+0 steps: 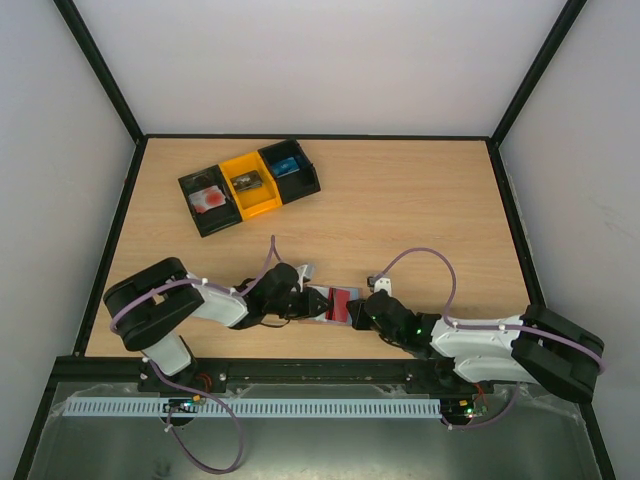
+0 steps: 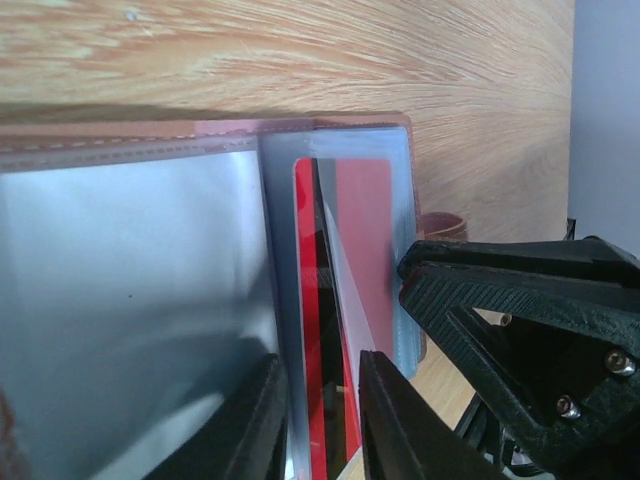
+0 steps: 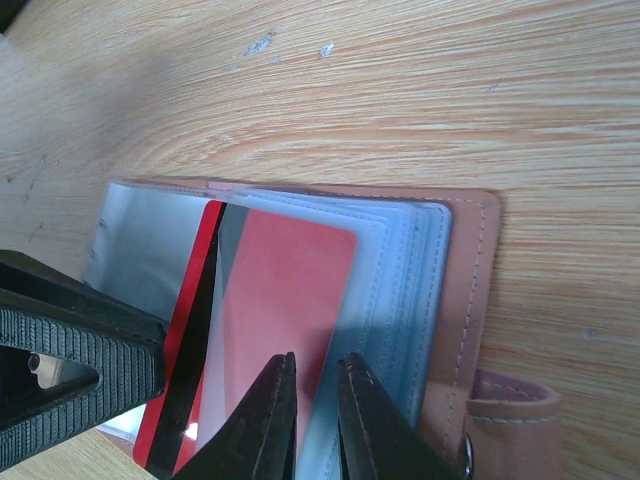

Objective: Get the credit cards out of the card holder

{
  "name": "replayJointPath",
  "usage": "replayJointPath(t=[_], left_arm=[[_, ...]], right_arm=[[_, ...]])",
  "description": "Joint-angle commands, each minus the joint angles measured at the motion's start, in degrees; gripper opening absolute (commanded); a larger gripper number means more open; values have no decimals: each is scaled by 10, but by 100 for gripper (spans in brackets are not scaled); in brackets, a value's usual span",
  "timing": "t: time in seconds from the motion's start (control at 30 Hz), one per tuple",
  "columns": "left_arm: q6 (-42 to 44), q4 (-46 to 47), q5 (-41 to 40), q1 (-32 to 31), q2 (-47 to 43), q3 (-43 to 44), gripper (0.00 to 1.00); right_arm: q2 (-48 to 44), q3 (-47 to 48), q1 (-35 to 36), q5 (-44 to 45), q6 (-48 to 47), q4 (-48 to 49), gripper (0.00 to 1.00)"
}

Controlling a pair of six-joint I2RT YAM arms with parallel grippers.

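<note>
Your card holder (image 3: 475, 280) lies open on the desk (image 3: 400, 90), near the front edge between the two arms and well apart from the row of bins (image 1: 250, 185). A red card (image 3: 290, 290) sits in a clear sleeve (image 3: 400, 260). Your right end effector (image 3: 316, 360) has its fingers nearly together, pinching that sleeve's edge. Your left end effector (image 2: 320, 365) straddles the red card's edge with a narrow gap, but you cannot tell whether it actually presses on it.

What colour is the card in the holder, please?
The card is red, black-striped; best in right wrist.
</note>
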Motion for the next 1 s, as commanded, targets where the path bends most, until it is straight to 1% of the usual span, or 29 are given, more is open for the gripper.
replayJointPath(t=[0.0,0.07,0.27,0.63,0.97], left_arm=[[1,19,10,2,8,-7,22],[2,15,9,1,7,-6,19],[3,11,5,2,1,-13,3],[8,19,21,8,-8,-20,3],[12,1,22,30,-53,-48,3]], right_arm=[[7,-9,-2,4,7,-1,13],[7,-9,-2,6,7,0,13],[11,-8,-2,8,6,-2,11],[9,-12,-3,21,5,-13,10],[11,-13,-6,23,5,-14,10]])
